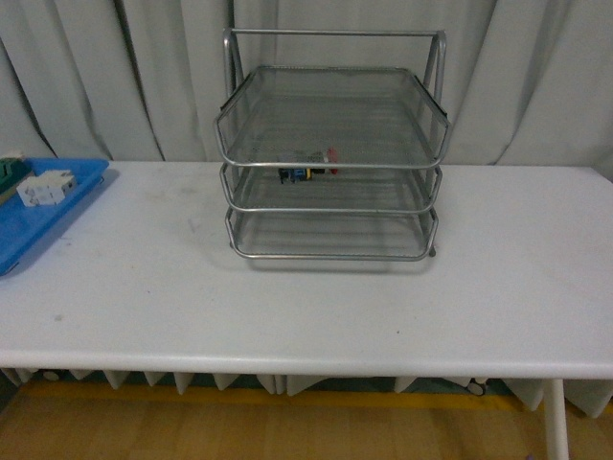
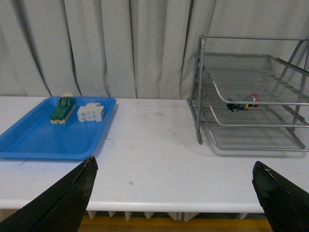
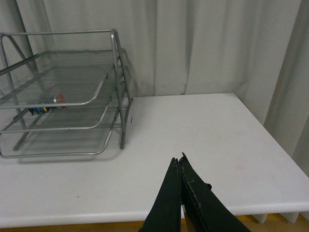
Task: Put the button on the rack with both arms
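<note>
Well, the small push-button switch with its red mushroom cap, yellow ring and black-and-blue body (image 1: 308, 172) lay on its side in the three-tier silver wire-mesh letter rack (image 1: 330, 153), seen through the mesh just behind the top tier's front rail; whether it sat on the top or the middle shelf could not be told. The red cap pointed toward the robot's right. The rack stood at the back of the white table (image 1: 316, 297), close to the grey curtain (image 1: 77, 77), with bare tabletop between its front rails and the near edge.

Over on the left, a flat blue plastic tray (image 1: 38, 225) ran off the frame's side, carrying a white blocky component (image 1: 46, 188) and a green terminal block (image 2: 63, 109) side by side. A wide stretch of table separated tray and rack.

The left gripper (image 2: 174, 203) hung back over the near edge with its black fingers (image 2: 63, 203) spread far apart, nothing between them. The right gripper (image 3: 180, 166) had its fingers pressed together, tips touching, holding nothing, above the open right end of the table. Both sat well apart from the rack, and neither arm showed in the front view.
</note>
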